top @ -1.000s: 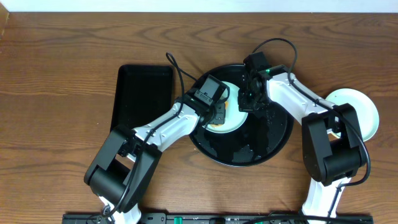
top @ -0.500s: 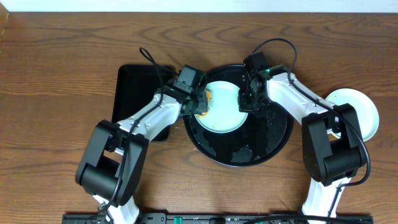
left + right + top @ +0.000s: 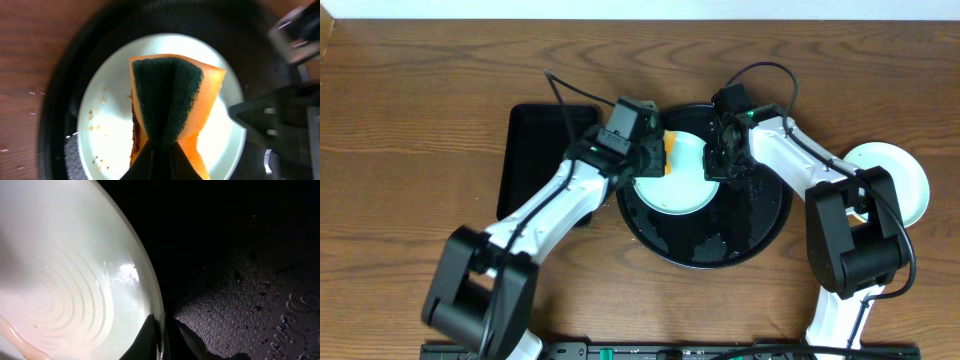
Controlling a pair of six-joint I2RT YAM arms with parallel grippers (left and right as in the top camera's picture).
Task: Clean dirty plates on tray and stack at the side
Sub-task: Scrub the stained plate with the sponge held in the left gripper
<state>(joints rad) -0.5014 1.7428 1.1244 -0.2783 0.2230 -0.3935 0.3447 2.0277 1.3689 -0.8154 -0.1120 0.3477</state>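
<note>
A pale mint plate (image 3: 680,188) lies on the round black tray (image 3: 760,225). My left gripper (image 3: 650,158) is shut on a folded orange sponge (image 3: 667,155) with a dark green scouring face, held over the plate's upper left edge. In the left wrist view the sponge (image 3: 170,95) hangs above the plate (image 3: 110,115), which has brown specks at its lower left. My right gripper (image 3: 713,168) is shut on the plate's right rim; the right wrist view shows the fingers pinching that rim (image 3: 161,322). Another pale plate (image 3: 900,175) sits at the table's right side.
A smaller rectangular black tray (image 3: 545,150) lies left of the round tray, partly under my left arm. The round tray's floor (image 3: 240,295) is wet with droplets. My right arm's elbow overlaps the side plate's left edge.
My left gripper has drawn the sponge off the plate's middle to its upper left edge, uncovering the plate. The right gripper has kept its hold on the rim.
</note>
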